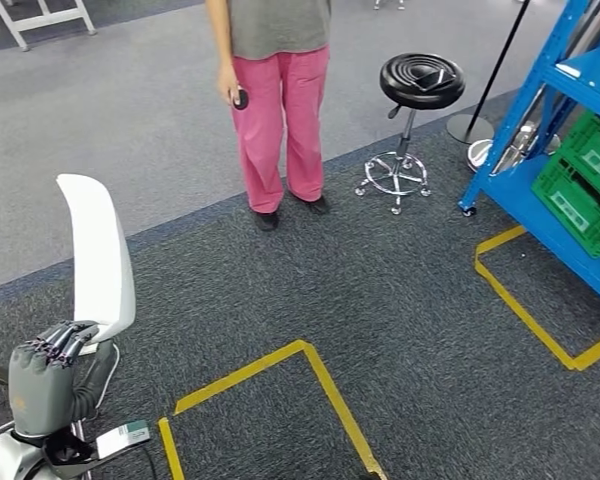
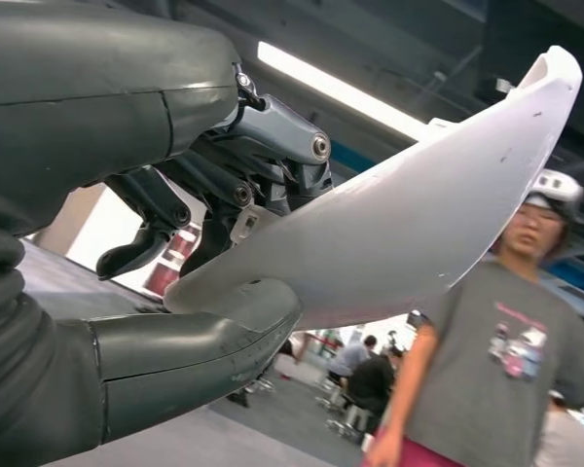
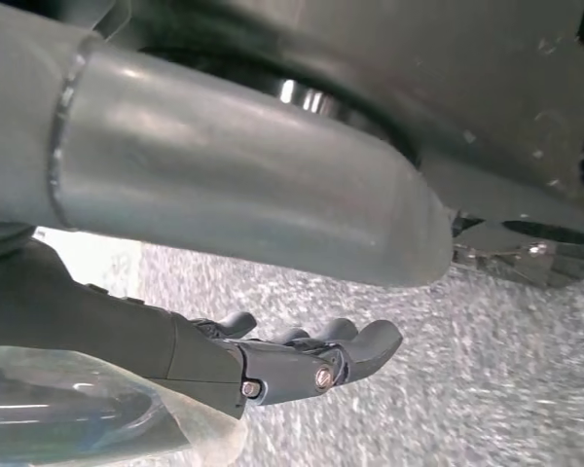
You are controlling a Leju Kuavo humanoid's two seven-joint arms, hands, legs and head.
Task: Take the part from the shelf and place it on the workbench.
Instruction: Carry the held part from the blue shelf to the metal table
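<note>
Head view shows the left hand (image 1: 46, 375) gripping the white part (image 1: 97, 255) at its lower end, upright; it looks thin, stiff, light and smooth, best pinched near that narrow end; right hand (image 3: 289, 355) hangs with fingers loosely extended, holding nothing.

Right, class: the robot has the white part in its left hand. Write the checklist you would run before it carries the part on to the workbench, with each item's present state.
1. Part held: ok. The left hand grips the white part at its lower end.
2. Grip seen up close: ok. The thumb and fingers clamp the part.
3. Right hand free: ok, holds nothing.
4. Path ahead: not ok. A person and a stool stand ahead.
5. Blue shelf cleared: ok, off to the right.
6. Workbench located: cannot tell.
</note>
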